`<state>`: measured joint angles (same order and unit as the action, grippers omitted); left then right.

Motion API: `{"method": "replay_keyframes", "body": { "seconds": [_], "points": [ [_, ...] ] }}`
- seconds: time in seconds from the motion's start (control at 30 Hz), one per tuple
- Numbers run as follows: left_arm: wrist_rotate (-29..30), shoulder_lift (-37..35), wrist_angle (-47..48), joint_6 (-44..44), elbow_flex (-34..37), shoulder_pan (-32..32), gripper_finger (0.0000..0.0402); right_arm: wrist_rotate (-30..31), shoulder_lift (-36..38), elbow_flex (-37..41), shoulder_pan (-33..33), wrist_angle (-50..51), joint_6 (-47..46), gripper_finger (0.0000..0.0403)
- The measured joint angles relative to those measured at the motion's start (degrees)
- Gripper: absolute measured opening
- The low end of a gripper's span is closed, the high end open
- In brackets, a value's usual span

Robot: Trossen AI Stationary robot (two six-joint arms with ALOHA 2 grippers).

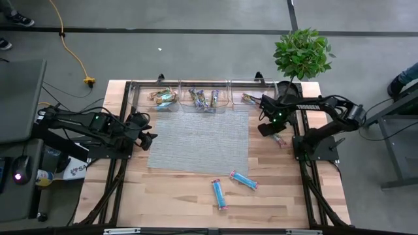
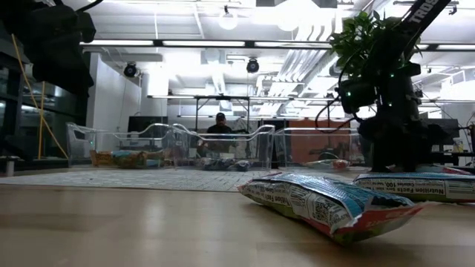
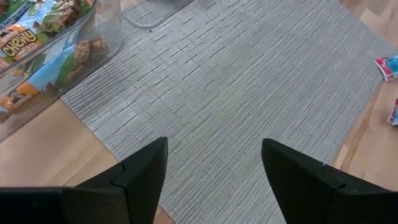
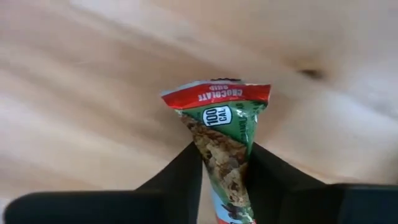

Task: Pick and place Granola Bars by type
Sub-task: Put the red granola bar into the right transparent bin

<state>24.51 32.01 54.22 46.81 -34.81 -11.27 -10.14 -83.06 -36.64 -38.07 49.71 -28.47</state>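
- The right gripper (image 4: 224, 165) is clamped on a green-and-red granola bar (image 4: 225, 134), its two dark fingers pinching the wrapper from both flanks, just off the right edge of the grey mat (image 1: 199, 140), over bare tabletop (image 1: 176, 196) near the plant (image 1: 302, 52).
- The left gripper (image 3: 214, 168) waits with its fingers spread and nothing between them, at the mat's left edge.
- Handling, as I judge it: the bar is light and its foil wrapper soft and slick (it crumples inward where the fingers squeeze), so a mid-body hold across the narrow width suits it best; the crimped ends would slip or tear.
- In the right wrist view the bar's long axis runs straight out from the gripper, red crimped end pointing away from the wrist.
- Two light blue bars (image 1: 243, 179) lie near the tabletop's front edge, each slanted, near one another but apart.
- The clear bins (image 1: 204, 98) along the back already hold sorted bars; the rightmost bin (image 1: 251, 96) holds a tan bar.
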Motion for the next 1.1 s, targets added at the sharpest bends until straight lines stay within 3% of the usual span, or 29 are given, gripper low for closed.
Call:
{"method": "replay_keyframes", "body": {
  "seconds": [0.2,0.33,0.63,0.8,0.87,1.1],
  "points": [
    [0.0,0.0,0.0,0.0,0.0,0.0,0.0256,-5.4,2.1,0.1,3.0,-1.7,-1.2,0.0067],
    [0.1,0.0,0.0,0.0,0.0,0.0,0.0256,-8.1,4.6,0.1,6.2,-8.0,-2.8,0.0065],
    [0.1,0.0,0.0,0.0,0.0,0.0,0.0256,-9.7,10.3,0.1,10.8,-36.4,-9.2,0.0064],
    [0.1,0.0,0.0,0.0,0.0,0.0,0.0256,-3.3,11.6,-0.1,10.4,-52.3,-10.1,0.0064],
    [0.2,0.0,0.0,0.0,0.0,0.0,0.0256,-0.7,11.6,-1.5,9.6,-54.2,-8.9,0.0064],
    [0.3,0.0,0.0,0.0,0.0,0.0,0.0256,15.1,11.3,-15.3,6.1,-37.3,4.7,0.0064]
  ]
}}
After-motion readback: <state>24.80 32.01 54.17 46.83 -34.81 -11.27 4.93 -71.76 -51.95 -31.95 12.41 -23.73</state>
